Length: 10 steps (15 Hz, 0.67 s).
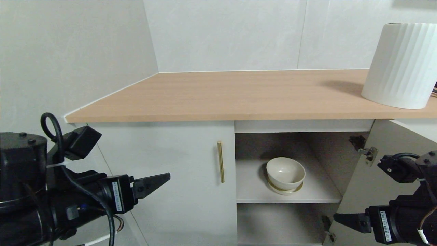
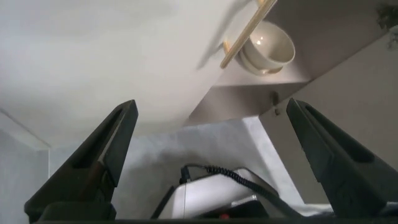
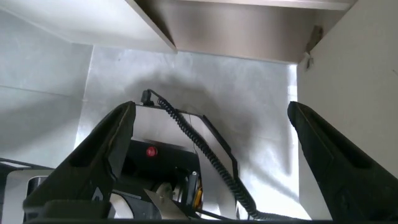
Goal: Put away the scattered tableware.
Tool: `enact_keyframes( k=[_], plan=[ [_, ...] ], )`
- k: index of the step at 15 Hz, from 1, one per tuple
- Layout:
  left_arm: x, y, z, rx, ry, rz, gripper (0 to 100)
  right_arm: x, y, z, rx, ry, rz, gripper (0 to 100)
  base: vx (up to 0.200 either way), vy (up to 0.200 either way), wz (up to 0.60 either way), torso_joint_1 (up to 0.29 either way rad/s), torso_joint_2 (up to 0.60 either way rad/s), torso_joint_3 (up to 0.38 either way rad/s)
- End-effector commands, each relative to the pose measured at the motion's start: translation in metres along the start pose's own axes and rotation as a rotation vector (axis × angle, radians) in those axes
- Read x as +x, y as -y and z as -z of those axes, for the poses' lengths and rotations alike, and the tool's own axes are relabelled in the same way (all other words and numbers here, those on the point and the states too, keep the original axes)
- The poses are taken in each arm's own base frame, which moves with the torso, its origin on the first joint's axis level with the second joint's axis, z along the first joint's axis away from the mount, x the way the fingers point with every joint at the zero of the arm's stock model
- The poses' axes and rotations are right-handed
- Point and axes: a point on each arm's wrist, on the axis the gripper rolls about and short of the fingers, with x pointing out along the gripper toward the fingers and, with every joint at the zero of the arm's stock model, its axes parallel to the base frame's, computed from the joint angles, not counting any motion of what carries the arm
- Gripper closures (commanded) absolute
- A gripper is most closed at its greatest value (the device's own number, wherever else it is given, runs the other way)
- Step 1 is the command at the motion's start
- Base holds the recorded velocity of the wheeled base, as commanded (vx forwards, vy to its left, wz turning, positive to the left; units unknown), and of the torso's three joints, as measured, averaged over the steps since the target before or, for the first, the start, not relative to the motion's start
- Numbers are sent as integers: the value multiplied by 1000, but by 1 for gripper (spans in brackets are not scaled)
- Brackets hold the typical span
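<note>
A cream bowl (image 1: 285, 172) (image 2: 270, 43) sits upright on a small plate (image 1: 285, 190) on the middle shelf (image 1: 251, 186) of the open cabinet. My left gripper (image 1: 155, 182) (image 2: 210, 109) hangs low at the left, in front of the shut cabinet door, open and holding nothing. Low at the right, my right gripper (image 1: 338, 218) (image 3: 211, 112) is beside the open door's lower edge, open as well with nothing between its fingers. Both are well clear of the bowl.
The right cabinet door (image 1: 358, 177) stands swung open; the left door (image 1: 177, 171) is shut, with a brass handle (image 1: 221, 166) (image 2: 245, 31). A white ribbed container (image 1: 401, 65) stands on the wooden countertop (image 1: 239, 92) at the right. A lower shelf space (image 1: 276, 222) lies beneath.
</note>
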Motion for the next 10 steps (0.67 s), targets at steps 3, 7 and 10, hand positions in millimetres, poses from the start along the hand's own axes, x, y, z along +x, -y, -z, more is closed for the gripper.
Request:
enact_keyframes(
  k=[3,7,10],
  plan=[
    [13,3,3,12,-35,-24,0,0,-2,2,-12,-8,-9,0,-200,0,0,6,-1,7],
    [12,3,3,11,-33,-23,0,2,-2,4,-14,-18,-6,0,-200,0,0,-6,0,6],
    [12,3,3,11,-34,-22,0,2,-2,4,-14,-18,-6,0,-200,0,0,2,-1,6]
  ],
)
